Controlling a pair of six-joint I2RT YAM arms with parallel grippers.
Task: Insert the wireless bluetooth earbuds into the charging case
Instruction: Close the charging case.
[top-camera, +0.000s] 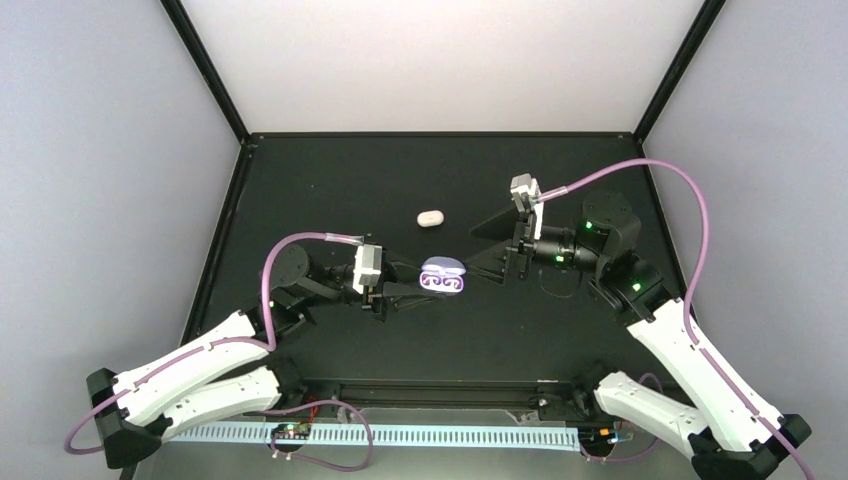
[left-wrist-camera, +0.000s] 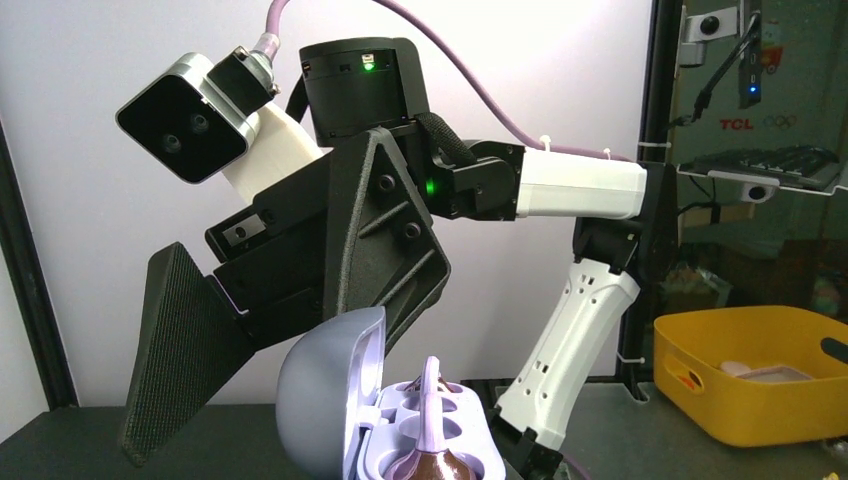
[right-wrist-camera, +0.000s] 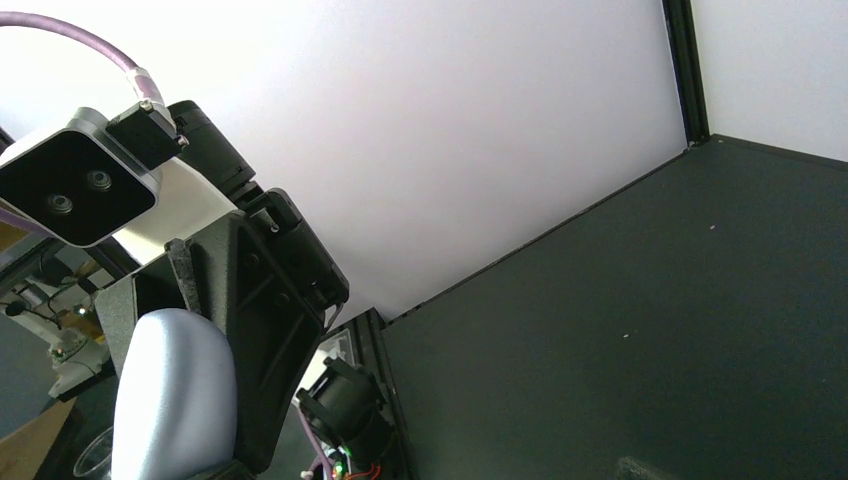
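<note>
Held up above mid-table: open lilac oval plastic charging case (top-camera: 443, 271), with small purple curled earbuds (top-camera: 436, 282) lying in its wells. One purple stem (left-wrist-camera: 430, 385) sticking up in the left wrist view, probably not fully seated. Left gripper (top-camera: 405, 288) closed down tight at the case's edge; pinching the case. Right gripper (top-camera: 470, 255) gaping wide, holding nothing, hovering just beside the raised lid (left-wrist-camera: 320, 400). Closed white oval case (top-camera: 430, 218) lying well apart behind. Expecting the buds to be featherlight, hard, slick and prone to popping out. Advising pinching across the bulb rather than the stem, and pressing gently.
</note>
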